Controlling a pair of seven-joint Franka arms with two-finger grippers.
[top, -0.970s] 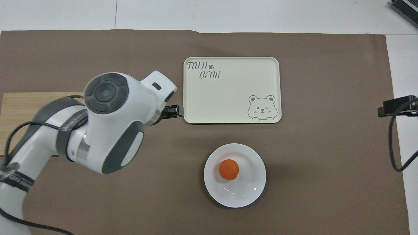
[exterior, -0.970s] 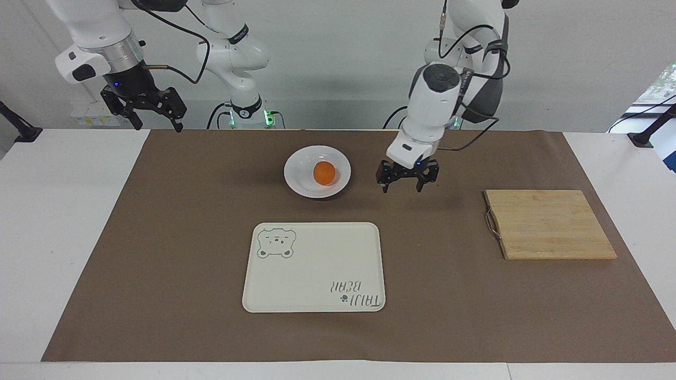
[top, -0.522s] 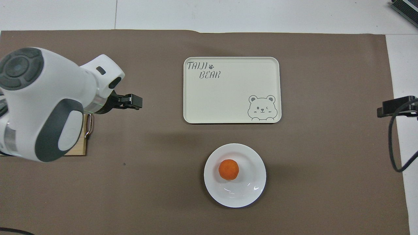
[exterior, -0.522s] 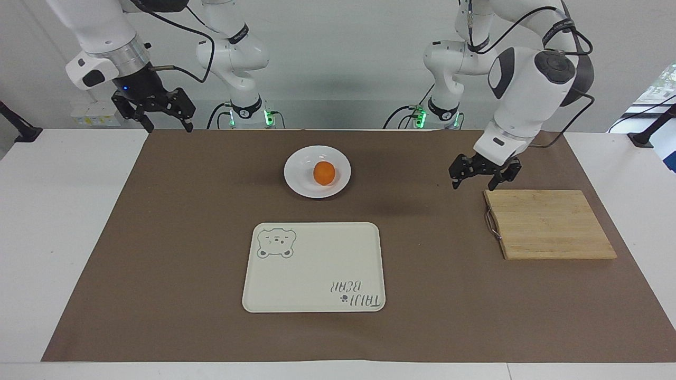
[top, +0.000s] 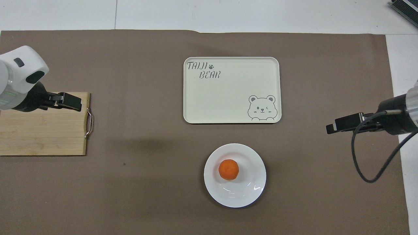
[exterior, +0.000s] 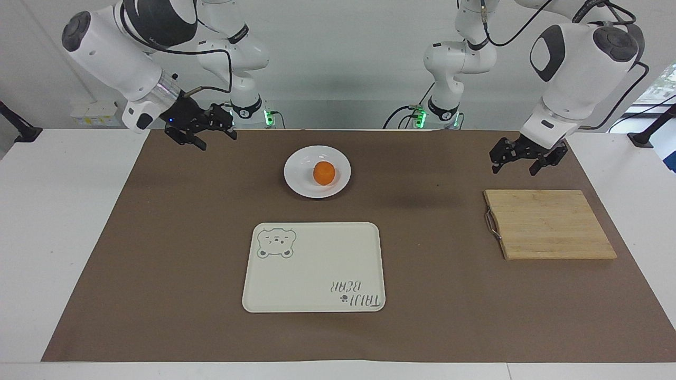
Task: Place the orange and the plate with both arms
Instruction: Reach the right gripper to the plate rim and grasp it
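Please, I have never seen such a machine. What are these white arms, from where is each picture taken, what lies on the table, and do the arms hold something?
These are two robot arms, each ending in a black two-finger gripper. One picture looks at the robots from across the table; the other looks down from above their end. On the brown mat lie a white plate with an orange on it, a cream bear tray farther from the robots, and a wooden cutting board toward the left arm's end. The left gripper hangs open above the mat by the board; the right gripper is raised and open too. Neither holds anything.
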